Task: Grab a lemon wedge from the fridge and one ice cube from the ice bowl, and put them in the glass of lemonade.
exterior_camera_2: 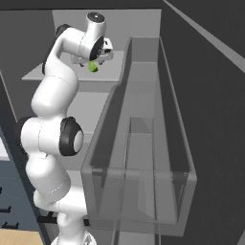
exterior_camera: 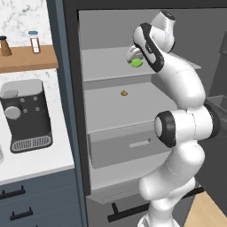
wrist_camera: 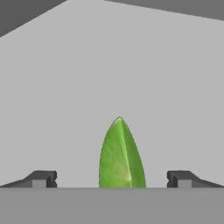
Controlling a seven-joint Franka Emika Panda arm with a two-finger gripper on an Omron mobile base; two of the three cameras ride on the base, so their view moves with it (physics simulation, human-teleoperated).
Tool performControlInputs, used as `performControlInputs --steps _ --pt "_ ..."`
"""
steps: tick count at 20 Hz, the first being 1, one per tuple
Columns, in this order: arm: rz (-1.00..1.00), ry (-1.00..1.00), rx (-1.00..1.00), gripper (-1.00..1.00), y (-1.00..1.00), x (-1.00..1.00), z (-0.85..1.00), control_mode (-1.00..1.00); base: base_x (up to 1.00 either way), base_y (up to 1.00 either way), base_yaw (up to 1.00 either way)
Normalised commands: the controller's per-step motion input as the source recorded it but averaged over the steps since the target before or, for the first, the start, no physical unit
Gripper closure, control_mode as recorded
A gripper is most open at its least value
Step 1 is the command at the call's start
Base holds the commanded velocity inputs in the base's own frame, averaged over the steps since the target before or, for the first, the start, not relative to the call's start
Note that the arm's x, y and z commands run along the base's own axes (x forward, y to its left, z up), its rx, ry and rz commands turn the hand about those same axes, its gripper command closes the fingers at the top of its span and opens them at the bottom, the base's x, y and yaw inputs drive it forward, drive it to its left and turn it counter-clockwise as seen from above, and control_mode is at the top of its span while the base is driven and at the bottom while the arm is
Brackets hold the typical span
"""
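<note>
closest in, the clear plastic door bin (exterior_camera_2: 143, 158) of the fridge (exterior_camera: 73, 111) swung open on the right; smooth boxy walls; then the light grey drawer (exterior_camera: 128, 148) and flat matte shelves; a tiny brown round morsel (exterior_camera: 124, 93) on the middle shelf (exterior_camera: 111, 106); up on the top shelf the gripper (wrist_camera: 112, 179) has its fingers spread wide, the glossy green pointed lemon wedge (wrist_camera: 121, 155) between them, ungripped; far left, a dark coffee machine (exterior_camera: 26, 115) on the pale counter (exterior_camera: 35, 166).
</note>
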Motion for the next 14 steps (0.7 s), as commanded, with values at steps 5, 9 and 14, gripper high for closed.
performControlInputs --steps 5,9,14 --pt "0.0 0.0 0.0 -1.0 0.0 0.2 0.0 -1.0 0.0 0.0 0.0" --pt "0.0 0.02 0.0 -1.0 0.0 0.01 -0.01 -1.0 0.0 0.0 0.0" --pt "0.0 0.0 0.0 -1.0 0.0 -0.15 -0.11 -1.0 0.0 0.0 0.0"
